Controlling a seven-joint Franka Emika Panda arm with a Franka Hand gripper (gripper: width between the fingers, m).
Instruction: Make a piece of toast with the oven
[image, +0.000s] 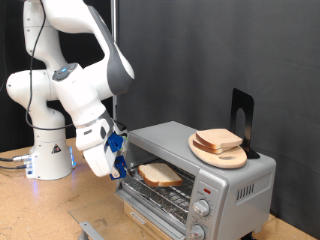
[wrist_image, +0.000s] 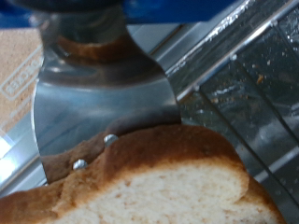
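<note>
Because the slice of bread (image: 160, 174) lies flat on the wire rack (image: 158, 196) in the open mouth of the toaster oven (image: 200, 165), the relation that counts is how it sits from our jaws: in the exterior view the gripper (image: 118, 168) is right at the slice's near edge, on the exterior view's left of it, so the bread lies just ahead of the jaws and reaches away into the oven. The wrist view agrees: the slice (wrist_image: 140, 182) fills the foreground, pressed up against the broad metal blade of a tool, with the oven's metal frame (wrist_image: 243, 65) beyond. We judge that the blade touches the bread's edge, but we cannot tell whether the jaws are spread, closed or pinching anything, since only the one metal surface shows plainly. The slice's broad face is level; it looks roughly square, so no clear long axis. Our arm (image: 75, 85) bends down from its base (image: 48, 150) on the bench, the hand tilted steeply towards the oven opening. On the oven's roof a round wooden plate (image: 215, 155) carries more bread (image: 218, 140).
</note>
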